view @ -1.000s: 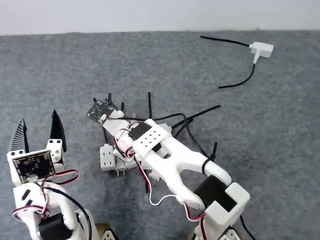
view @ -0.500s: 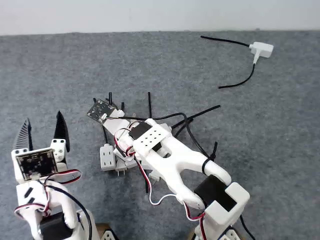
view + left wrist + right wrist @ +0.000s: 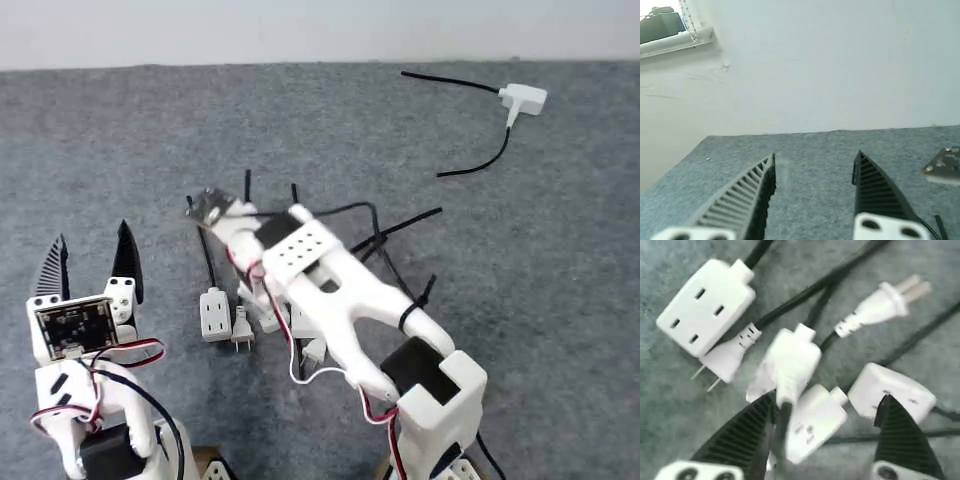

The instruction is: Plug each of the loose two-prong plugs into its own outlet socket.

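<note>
I find my right gripper open over the cords, a plug set in a block between its jaws. The nearest plug stands just inside one finger, prongs in the socket beneath it. Left gripper, open, stands farther off.

My fingers are black, ribbed in fine ridges along their inner faces, and they sit on white arm shells. The worktop is mottled grey. The outlet block and the plugs are white, and their cords are black. Red, white and black wires loop along my arms.
</note>
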Available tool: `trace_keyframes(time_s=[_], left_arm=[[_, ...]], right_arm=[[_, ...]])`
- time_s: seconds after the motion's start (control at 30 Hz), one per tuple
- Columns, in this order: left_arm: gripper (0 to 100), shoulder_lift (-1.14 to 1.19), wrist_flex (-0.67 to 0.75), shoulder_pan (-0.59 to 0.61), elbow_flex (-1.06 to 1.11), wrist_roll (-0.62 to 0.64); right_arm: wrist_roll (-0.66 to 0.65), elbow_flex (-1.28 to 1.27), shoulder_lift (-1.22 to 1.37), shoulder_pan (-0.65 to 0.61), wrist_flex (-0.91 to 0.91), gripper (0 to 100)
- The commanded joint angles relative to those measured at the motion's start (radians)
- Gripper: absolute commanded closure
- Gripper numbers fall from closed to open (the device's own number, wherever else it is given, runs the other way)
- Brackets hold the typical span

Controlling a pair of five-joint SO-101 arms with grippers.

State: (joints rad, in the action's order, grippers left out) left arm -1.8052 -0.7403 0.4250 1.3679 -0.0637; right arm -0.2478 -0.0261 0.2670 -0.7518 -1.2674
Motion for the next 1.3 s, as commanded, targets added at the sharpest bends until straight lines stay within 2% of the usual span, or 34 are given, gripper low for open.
trace_keyframes(time_s=[0.0,0.2,0.4,0.57,0.67,0.8,0.93,1.0,1.27], left_arm=[[76,-0.014,0.020,-0.005,-0.010,-0.014],[76,-0.014,-0.020,-0.005,-0.030,-0.014],[76,-0.017,-0.235,-0.005,-0.194,-0.014],[76,-0.018,-0.356,-0.006,-0.269,-0.018],[76,-0.018,-0.368,-0.006,-0.272,-0.084],[76,-0.018,-0.434,-0.023,-0.292,-0.144],[76,-0.018,-0.559,-0.158,-0.334,-0.175],[76,-0.018,-0.577,-0.215,-0.334,-0.190],[76,-0.018,-0.549,-0.216,-0.249,-0.216]], right_arm=[[0.031,0.262,-0.010,0.012,-0.162,71.3],[0.087,0.569,-0.071,0.012,-0.394,71.3],[0.153,0.578,-0.297,0.056,-0.530,71.3],[0.163,0.377,-0.575,0.131,-0.515,71.3],[0.160,0.232,-0.745,0.171,-0.512,71.3],[0.072,0.005,-0.972,0.220,-0.490,71.3],[0.005,-0.290,-1.241,0.288,-0.358,71.3],[-0.009,-0.443,-1.386,0.325,-0.271,71.3],[-0.008,-0.942,-1.957,0.506,-0.030,71.3]])
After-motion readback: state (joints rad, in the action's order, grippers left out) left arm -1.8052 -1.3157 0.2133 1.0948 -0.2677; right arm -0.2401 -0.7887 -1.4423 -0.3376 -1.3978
